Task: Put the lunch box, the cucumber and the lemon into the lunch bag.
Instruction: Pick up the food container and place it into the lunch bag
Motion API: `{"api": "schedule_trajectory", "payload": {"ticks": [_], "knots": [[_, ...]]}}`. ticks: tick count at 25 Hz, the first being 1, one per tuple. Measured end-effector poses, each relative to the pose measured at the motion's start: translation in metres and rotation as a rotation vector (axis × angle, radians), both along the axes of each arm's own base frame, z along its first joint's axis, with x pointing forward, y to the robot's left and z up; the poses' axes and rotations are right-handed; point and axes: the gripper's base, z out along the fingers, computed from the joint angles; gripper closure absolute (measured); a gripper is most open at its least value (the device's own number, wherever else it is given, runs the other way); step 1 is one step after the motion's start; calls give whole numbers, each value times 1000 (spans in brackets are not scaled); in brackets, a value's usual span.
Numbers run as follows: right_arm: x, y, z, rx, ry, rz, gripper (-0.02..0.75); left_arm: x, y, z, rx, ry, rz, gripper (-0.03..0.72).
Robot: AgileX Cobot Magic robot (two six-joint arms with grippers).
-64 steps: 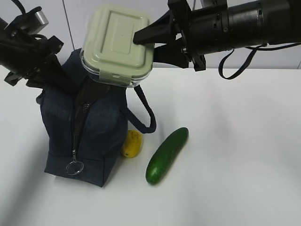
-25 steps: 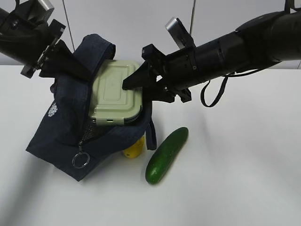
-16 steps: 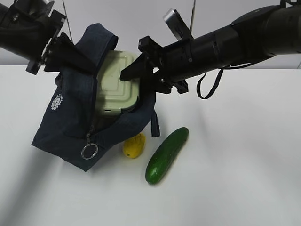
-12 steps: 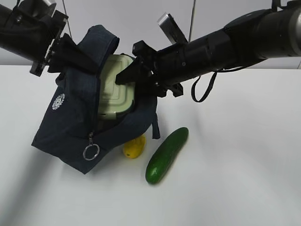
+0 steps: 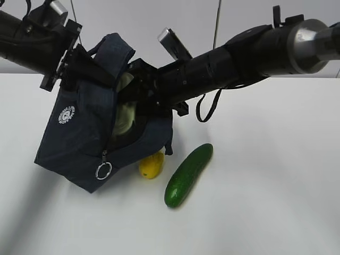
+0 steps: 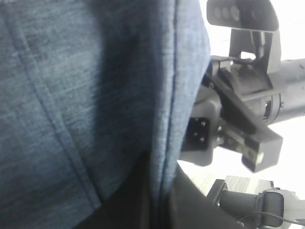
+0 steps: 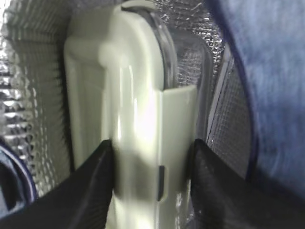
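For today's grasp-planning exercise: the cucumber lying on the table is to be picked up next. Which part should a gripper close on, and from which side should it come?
Grip the cucumber at its middle, coming down from above with the jaws across its width. It lies flat and slanted on the table, long and rounded, so a mid-length hold probably keeps it balanced. Its right side is open; the lemon sits near its left.

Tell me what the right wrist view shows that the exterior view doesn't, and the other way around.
Only the right wrist view shows the bag's silvery quilted lining and the right claw clamped on the lunch box's edge, one finger on each side.

Only the exterior view shows the lemon and the cucumber lying on the table beside the tilted lunch bag, the ring pull, and the left claw holding the bag's top.

Both show the pale green lunch box inside the bag's navy fabric.
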Motion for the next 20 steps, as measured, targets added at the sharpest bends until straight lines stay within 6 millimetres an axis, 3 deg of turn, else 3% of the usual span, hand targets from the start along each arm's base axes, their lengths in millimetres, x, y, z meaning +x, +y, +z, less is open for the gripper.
{"api": "schedule_trajectory", "payload": {"ticks": [8,20], "knots": [[7,4,-25,-10,53,-5,385,6,-2,-12,-26,27,5,697],[9,5,-24,-7,47,-12,371,7,-3,-12,-43,24,8,697]]}}
